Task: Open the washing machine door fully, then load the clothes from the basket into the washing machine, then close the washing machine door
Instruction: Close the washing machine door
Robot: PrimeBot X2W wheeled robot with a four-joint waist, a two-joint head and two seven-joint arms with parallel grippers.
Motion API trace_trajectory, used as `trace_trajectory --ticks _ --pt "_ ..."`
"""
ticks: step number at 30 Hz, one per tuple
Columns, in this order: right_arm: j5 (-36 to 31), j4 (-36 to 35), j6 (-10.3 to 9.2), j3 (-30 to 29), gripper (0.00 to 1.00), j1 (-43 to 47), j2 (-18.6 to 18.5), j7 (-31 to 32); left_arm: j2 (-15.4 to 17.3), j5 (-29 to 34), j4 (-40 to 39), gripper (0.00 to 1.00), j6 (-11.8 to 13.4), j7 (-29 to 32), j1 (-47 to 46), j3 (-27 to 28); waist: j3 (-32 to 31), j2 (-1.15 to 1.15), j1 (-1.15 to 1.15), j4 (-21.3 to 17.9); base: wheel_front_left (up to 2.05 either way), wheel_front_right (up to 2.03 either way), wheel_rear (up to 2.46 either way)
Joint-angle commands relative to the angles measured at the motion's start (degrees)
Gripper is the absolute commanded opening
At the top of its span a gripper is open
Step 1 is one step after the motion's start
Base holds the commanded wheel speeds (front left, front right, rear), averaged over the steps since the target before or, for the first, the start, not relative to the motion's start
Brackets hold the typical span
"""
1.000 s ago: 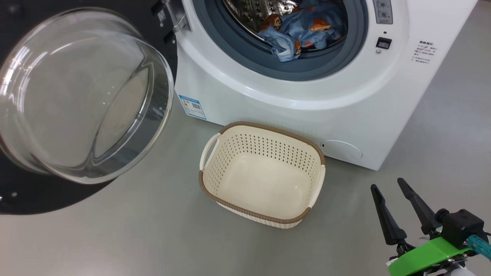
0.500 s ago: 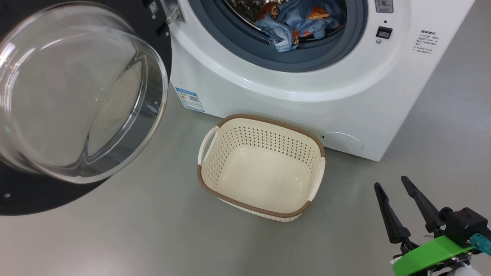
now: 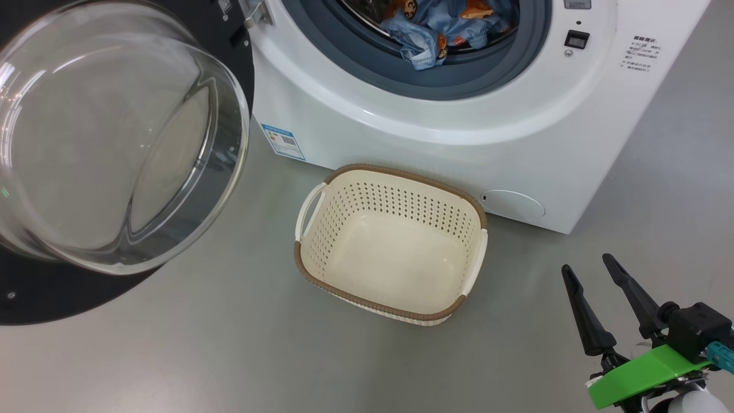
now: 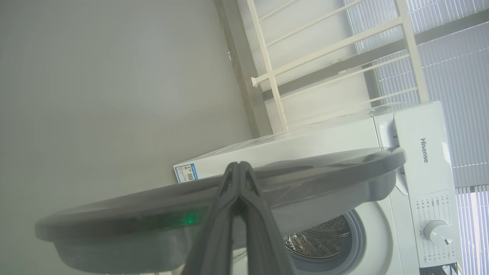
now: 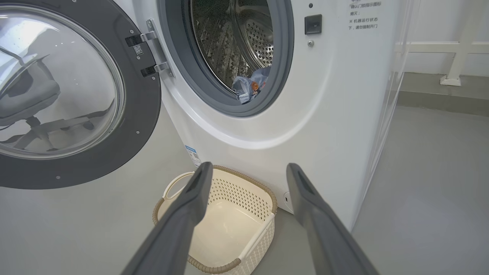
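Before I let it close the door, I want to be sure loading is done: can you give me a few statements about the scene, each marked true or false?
1. The basket is empty. True.
2. The clothes lie outside the washer. False: they sit in its drum.
3. The door is shut. False: it stands wide open.
4. The right claw is open and holds nothing. True.
5. The left claw is open. False: its fingers are pressed together.
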Motion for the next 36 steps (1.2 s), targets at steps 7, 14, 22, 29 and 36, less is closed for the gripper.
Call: trace_trajectory --ticks 7,14,22,29,36 --pt "-0.6 -1.4 0.22 0.9 1.0 -0.9 -0.4 -0.3 4.1 -0.7 -2.6 0.0 -0.2 3.0 1.0 0.5 0.1 0.0 0.0 -0.2 0.0 0.0 0.0" --pt "-0.6 -1.4 0.22 0.7 1.0 -1.1 -0.4 -0.3 2.9 -0.5 -5.1 0.0 -0.2 6.3 1.8 -1.6 0.2 0.0 0.0 0.0 0.0 0.0 0.0" --pt "-0.4 -1.2 0.22 0.7 1.0 -0.9 -0.2 -0.3 2.3 -1.2 -10.0 0.0 -0.2 10.5 3.5 -3.1 -0.5 0.0 0.0 0.0 0.0 0.0 0.0" --pt "-0.2 -1.1 0.22 0.3 1.0 -0.4 0.3 -0.3 1.5 -1.4 -16.4 0.0 -0.2 13.2 5.9 -4.5 -1.7 0.0 0.0 0.2 0.0 0.0 0.0" --pt "-0.1 -1.0 0.22 0.1 1.0 0.3 0.9 -0.3 1.2 -2.8 -24.3 0.0 -0.2 17.4 8.6 -5.4 -3.0 0.0 0.0 0.4 0.0 0.0 0.0"
